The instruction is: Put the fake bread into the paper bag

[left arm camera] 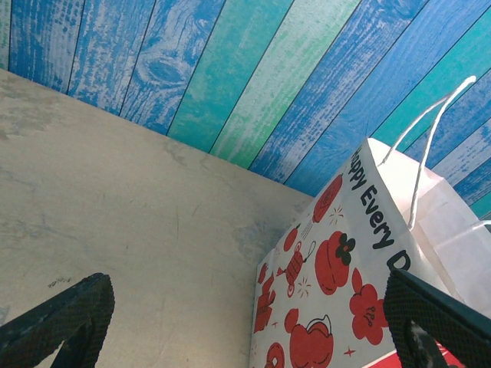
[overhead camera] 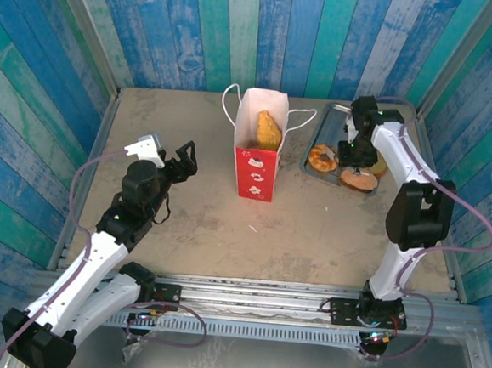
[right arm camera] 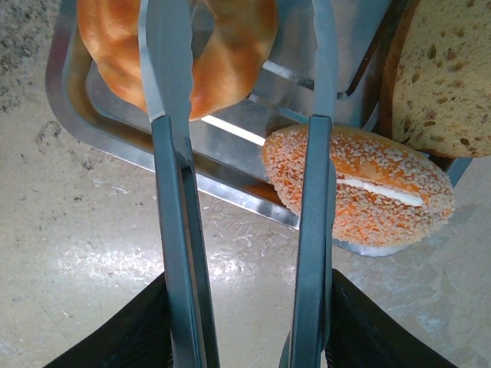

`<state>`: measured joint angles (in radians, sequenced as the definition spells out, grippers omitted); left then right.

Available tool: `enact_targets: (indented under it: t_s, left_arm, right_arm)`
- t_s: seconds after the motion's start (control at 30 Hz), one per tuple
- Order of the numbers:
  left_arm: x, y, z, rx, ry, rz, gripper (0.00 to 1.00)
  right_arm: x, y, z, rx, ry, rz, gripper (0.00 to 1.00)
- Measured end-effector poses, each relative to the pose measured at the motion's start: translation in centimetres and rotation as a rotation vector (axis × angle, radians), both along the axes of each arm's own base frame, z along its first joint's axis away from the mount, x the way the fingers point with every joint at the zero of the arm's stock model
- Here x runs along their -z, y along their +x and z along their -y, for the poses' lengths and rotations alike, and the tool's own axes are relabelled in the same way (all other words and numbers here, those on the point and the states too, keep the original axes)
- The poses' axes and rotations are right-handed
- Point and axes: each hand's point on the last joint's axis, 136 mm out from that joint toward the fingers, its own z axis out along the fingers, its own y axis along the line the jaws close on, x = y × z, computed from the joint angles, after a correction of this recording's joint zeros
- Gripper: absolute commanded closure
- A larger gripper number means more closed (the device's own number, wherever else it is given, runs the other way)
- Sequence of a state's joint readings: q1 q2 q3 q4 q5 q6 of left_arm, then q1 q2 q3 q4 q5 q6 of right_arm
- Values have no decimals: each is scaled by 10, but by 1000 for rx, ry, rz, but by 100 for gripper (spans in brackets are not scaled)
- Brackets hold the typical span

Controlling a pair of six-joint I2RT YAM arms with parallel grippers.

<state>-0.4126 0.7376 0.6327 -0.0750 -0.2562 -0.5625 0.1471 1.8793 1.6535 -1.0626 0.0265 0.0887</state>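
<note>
Partway closed, the right jaws clamp the handles of the tongs [right arm camera: 173,192], whose two blades stand spread over the tray [right arm camera: 92,107] at the far right. One blade crosses in front of the glazed ring [right arm camera: 238,46], the other the sesame bun [right arm camera: 360,192]. Neither piece is pinched, probably because the blades must straddle one first. The left jaws gape wide and empty just left of the paper bag [overhead camera: 256,163], likely placed there to steady it. One pastry [overhead camera: 269,130] already stands inside the bag, which is upright mid-table [overhead camera: 310,232].

White paper bag [overhead camera: 256,175] with red printed base; golden glazed ring [right arm camera: 238,61]; sesame-speckled orange bun [right arm camera: 360,218]; silver tray [right arm camera: 84,107]
</note>
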Motion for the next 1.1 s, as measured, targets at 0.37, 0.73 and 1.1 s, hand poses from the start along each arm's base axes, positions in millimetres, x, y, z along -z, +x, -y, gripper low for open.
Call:
enact_targets:
  t_s: [0.37,0.73,1.1]
  left_arm:
    - [2,1,0,0,5,-5,6]
    - [2,1,0,0,6,-7,6]
    - [2,0,1,4,10,-11,6]
  right_arm:
    - [10,-2,0,-9,-2,-36,54]
    - [11,-1,-3,-20,11,-45,65]
    - [-4,-1,1,-9,-6,-4,67]
